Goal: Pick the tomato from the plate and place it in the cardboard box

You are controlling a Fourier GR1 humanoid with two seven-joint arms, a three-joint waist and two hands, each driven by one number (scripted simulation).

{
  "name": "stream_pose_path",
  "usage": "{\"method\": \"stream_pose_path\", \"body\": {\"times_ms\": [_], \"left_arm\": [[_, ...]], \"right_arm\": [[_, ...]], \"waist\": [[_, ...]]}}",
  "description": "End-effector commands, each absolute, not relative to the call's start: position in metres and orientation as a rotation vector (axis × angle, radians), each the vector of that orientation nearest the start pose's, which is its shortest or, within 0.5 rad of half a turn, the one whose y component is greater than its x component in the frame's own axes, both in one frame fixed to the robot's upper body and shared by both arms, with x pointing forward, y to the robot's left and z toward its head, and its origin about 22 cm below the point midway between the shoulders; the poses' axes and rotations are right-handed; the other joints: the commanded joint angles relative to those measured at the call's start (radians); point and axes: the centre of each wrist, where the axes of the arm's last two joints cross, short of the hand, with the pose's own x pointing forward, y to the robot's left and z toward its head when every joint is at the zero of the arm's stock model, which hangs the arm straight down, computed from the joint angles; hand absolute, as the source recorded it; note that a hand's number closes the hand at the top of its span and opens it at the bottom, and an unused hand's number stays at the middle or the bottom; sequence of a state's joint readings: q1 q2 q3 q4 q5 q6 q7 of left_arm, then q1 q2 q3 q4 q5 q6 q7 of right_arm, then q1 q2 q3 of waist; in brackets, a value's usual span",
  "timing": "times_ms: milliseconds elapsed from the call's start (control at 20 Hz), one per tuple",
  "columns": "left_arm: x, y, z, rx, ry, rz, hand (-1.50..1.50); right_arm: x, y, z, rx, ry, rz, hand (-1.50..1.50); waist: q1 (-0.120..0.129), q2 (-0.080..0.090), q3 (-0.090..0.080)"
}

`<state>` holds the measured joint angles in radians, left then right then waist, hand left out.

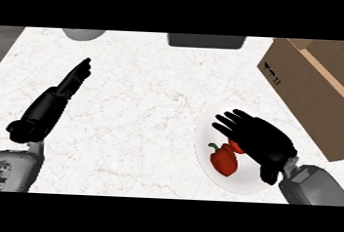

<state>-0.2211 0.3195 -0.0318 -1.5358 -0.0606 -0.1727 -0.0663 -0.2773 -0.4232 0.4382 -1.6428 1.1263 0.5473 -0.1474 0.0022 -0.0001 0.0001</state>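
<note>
Right robot hand (pixel 264 141) hovered open over my plate (pixel 202 139), tomato (pixel 237 147) and red pepper (pixel 224 160) ungrasped, cardboard box (pixel 313 90) awaiting.

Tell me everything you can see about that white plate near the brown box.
The white plate is round and plain, lying flat on the pale speckled counter, left of the cardboard box. On it lie a red pepper with a green stem and the mostly hidden tomato. The right hand hovers over its right side, hiding that rim.
</note>
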Motion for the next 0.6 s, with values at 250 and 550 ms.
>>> {"method": "stream_pose_path", "body": {"times_ms": [250,550], "left_arm": [[0.292,0.269,0.054,0.100,-1.761,-0.533,0.00],[0.280,0.280,0.054,0.091,-1.764,-0.521,0.00]], "right_arm": [[0.291,-0.203,0.039,-0.667,-1.197,1.967,-1.50],[0.293,-0.223,0.032,-0.641,-1.176,1.935,-1.50]], "waist": [[0.000,0.001,0.000],[-0.001,0.000,0.000]]}}
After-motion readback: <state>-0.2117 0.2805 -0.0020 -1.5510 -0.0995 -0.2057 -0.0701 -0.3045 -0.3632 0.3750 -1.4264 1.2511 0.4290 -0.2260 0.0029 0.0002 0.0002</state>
